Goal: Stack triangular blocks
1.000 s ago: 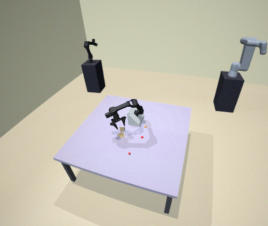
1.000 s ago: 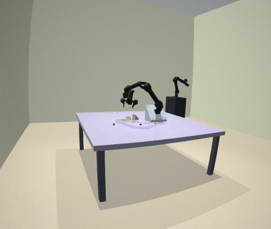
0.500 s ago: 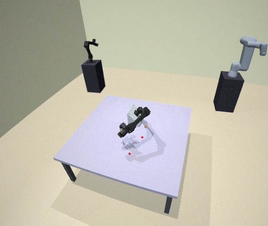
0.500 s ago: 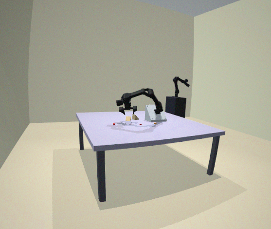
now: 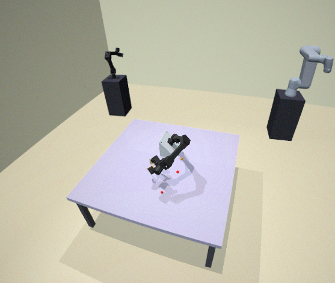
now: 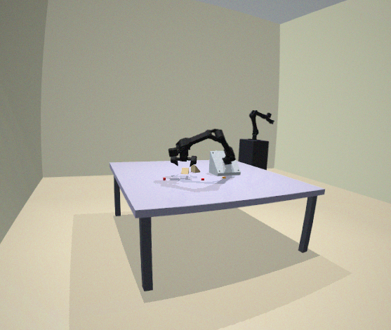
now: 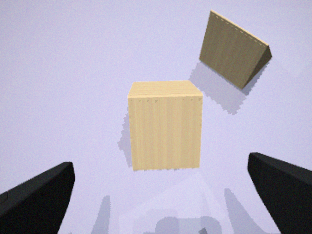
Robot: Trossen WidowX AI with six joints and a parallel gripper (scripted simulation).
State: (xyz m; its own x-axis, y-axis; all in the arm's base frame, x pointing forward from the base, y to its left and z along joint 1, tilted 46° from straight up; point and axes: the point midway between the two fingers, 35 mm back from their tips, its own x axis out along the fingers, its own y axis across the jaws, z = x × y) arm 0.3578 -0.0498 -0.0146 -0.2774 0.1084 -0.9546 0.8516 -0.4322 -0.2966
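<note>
My claw (image 7: 161, 200) hangs spread wide, gripping nothing, above the bench (image 7: 60, 75). The nearer triangular block (image 7: 165, 125) sits just ahead between my fingers; the other triangular block (image 7: 231, 50) lies beyond it, apart, to the right.

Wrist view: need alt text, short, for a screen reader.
Two tan wooden triangular blocks lie apart on a pale lilac table: the near block sits centred below the camera, and the far block lies tilted at upper right, not touching it. The open gripper holds nothing, and its dark fingers frame the bottom corners.
</note>
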